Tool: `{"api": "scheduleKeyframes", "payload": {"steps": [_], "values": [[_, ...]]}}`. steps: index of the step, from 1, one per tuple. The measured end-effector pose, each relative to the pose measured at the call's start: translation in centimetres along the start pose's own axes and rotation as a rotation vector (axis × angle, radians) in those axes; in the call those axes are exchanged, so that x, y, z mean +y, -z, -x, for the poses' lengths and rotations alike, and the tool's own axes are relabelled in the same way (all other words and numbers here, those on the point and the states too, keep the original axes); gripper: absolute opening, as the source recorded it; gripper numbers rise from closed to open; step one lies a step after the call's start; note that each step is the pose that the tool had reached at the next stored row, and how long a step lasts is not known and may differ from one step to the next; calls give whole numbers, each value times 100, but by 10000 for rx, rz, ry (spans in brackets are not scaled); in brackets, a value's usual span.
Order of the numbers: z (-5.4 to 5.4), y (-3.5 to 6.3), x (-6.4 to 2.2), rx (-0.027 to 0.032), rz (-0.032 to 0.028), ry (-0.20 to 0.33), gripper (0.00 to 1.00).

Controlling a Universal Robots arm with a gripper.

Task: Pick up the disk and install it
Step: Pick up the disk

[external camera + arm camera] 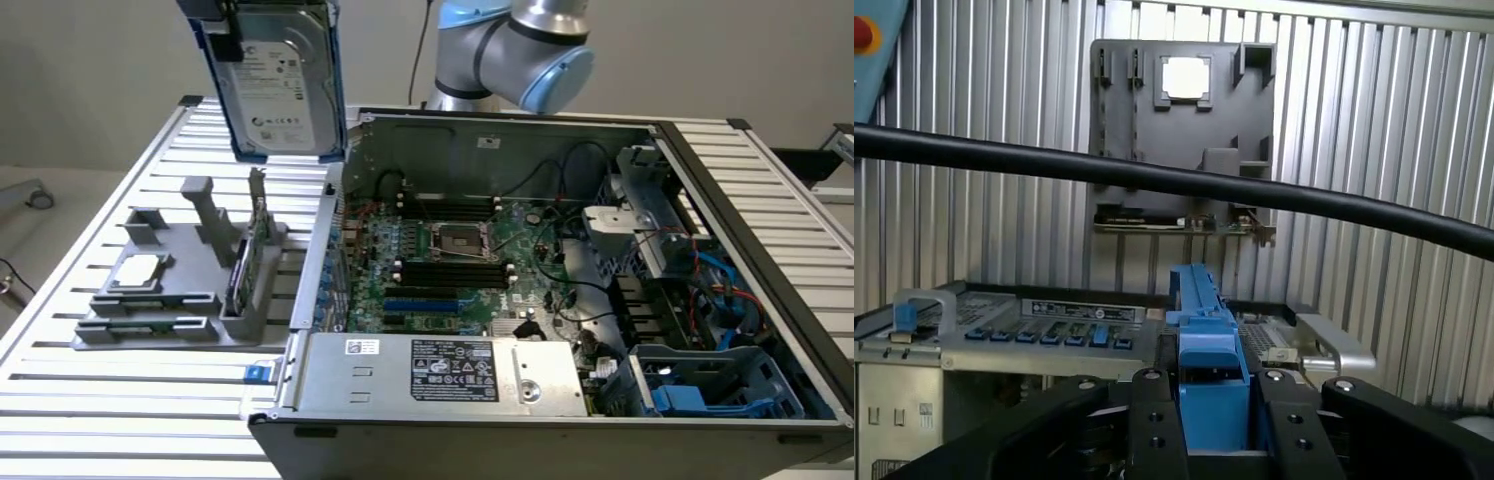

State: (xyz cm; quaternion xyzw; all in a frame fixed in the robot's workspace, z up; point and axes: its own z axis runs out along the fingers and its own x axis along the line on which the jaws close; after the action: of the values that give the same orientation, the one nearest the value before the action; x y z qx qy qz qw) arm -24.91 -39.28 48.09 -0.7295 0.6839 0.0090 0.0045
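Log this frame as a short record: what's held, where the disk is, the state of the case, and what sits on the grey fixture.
held: disk, blue carrier clamped between the jaws
disk position: in the air above the table, upright, label towards the exterior view
computer case: open, motherboard exposed
grey fixture: holds a processor chip and a green card on edge
install: not yet done, disk outside the case
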Motion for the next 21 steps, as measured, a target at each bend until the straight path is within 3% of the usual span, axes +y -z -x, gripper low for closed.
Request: {"api": "scheduleKeyframes", "payload": {"steps": [21], "values": [[-362,15,-894,-80,-20,2,33]]}}
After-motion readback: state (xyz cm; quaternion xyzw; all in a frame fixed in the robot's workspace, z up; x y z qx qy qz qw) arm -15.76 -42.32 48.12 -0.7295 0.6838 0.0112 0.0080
